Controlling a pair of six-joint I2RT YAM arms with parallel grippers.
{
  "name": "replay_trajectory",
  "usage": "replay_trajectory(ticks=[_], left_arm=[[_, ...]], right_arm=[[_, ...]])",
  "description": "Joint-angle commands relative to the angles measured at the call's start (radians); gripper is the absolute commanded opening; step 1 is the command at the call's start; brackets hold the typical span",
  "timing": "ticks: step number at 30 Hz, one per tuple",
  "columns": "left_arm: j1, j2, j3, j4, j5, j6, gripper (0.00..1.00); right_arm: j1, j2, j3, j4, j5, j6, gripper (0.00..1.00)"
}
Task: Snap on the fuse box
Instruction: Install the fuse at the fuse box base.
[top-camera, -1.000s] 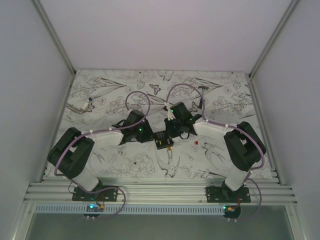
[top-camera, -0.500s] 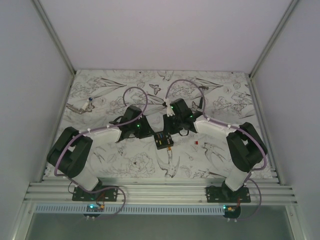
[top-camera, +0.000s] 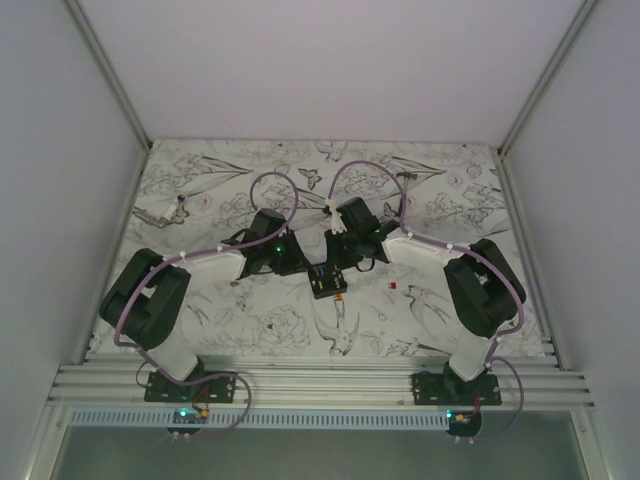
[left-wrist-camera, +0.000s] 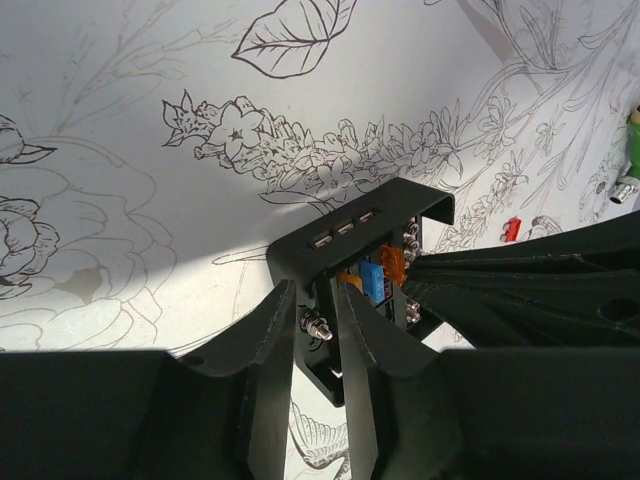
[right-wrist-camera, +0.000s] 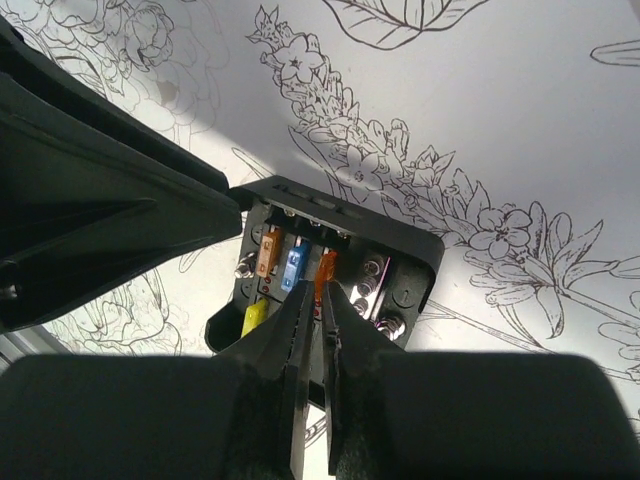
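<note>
Both claws (left-wrist-camera: 315, 300) (right-wrist-camera: 317, 295) prob. on fuse box (top-camera: 327, 280)

Left gripper (left-wrist-camera: 315, 300) is closing on the fuse box (left-wrist-camera: 360, 225) by its wall.

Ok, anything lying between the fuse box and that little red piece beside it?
No, just bare floral tabletop between fuse box and red piece; the top view shows it.

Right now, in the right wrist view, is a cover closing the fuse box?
No, the fuse box is open, and its blue fuse and yellow fuse show uncovered inside.
</note>
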Motion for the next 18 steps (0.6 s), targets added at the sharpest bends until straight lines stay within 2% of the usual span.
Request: replay_trajectory(ticks=[1,13,18], left_arm=[[0.004,0.018,0.017,-0.024,0.028,0.011,0.26],[0.005,0.027,-0.003,-0.025,0.008,0.006,0.19],[0.005,0.039,-0.003,-0.025,0.004,0.002,0.17]], right_arm=[[-0.004,0.005,0.013,-0.013,-0.001,0.015,0.13],[-0.002,0.045,0.013,-0.070,0.012,-0.013,0.00],[-0.002,0.051,-0.003,-0.133,0.074,-0.034,0.00]])
